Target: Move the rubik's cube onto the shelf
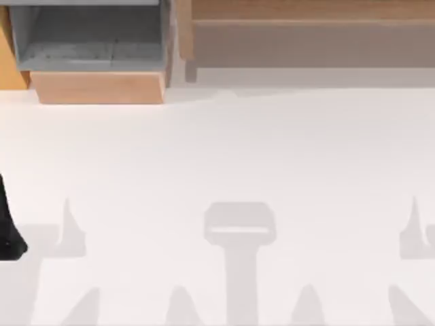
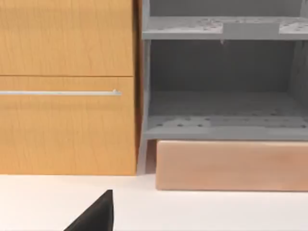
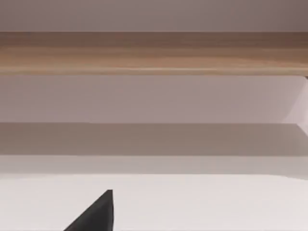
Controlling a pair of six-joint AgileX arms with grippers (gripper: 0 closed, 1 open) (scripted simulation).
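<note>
The rubik's cube is out of view. The shelf (image 1: pixel 306 11) is a long light-brown wooden ledge with a darker brown-grey front, running along the table's far right. In the right wrist view the shelf (image 3: pixel 154 53) spans the picture ahead, across bare white table, and a dark tip of my right gripper (image 3: pixel 98 214) pokes in at the near edge. A dark tip of my left gripper (image 2: pixel 98 214) shows the same way in the left wrist view. A black part of my left arm (image 1: pixel 8 234) sits at the table's left edge.
A grey-lined box (image 1: pixel 88 34) with a light wooden front (image 1: pixel 98 87) stands at the far left. The left wrist view faces this box (image 2: pixel 221 110), beside an orange-brown cabinet (image 2: pixel 67 125) with a thin metal handle (image 2: pixel 60 93). White tabletop (image 1: pixel 217 156) stretches across the middle.
</note>
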